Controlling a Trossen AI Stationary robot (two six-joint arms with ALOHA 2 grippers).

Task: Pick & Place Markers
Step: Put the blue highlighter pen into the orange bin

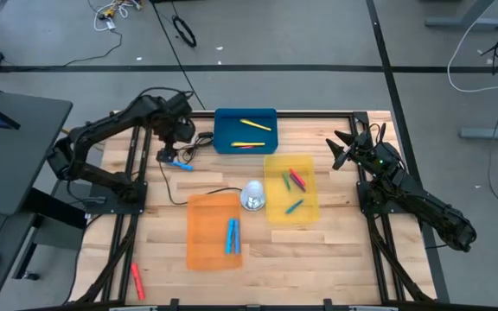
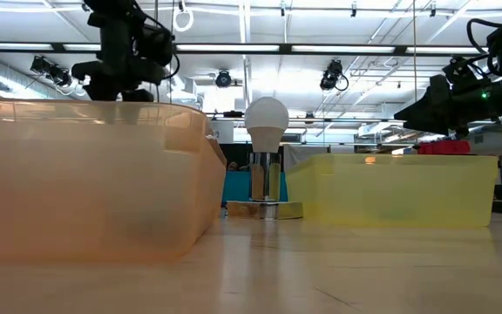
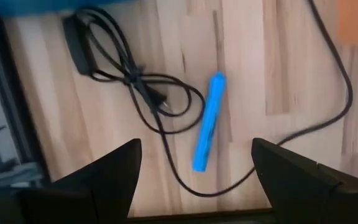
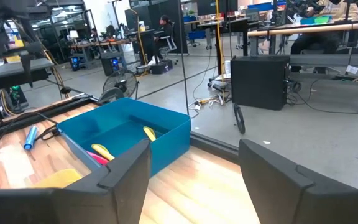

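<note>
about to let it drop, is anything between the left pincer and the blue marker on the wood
No. The open left pincer hangs over the blue marker. Only the black cable loops close beside the marker.

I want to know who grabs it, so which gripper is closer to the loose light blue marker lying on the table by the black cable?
Left. The left gripper hangs open right above the light blue marker; the right gripper waits, open, across the table beyond the blue tray.

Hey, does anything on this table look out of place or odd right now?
Two markers lie outside the trays: a light blue marker loose on the wood beside a tangled black cable, under the open left gripper, and a red marker on the table near its front-left corner, beside the frame.
</note>
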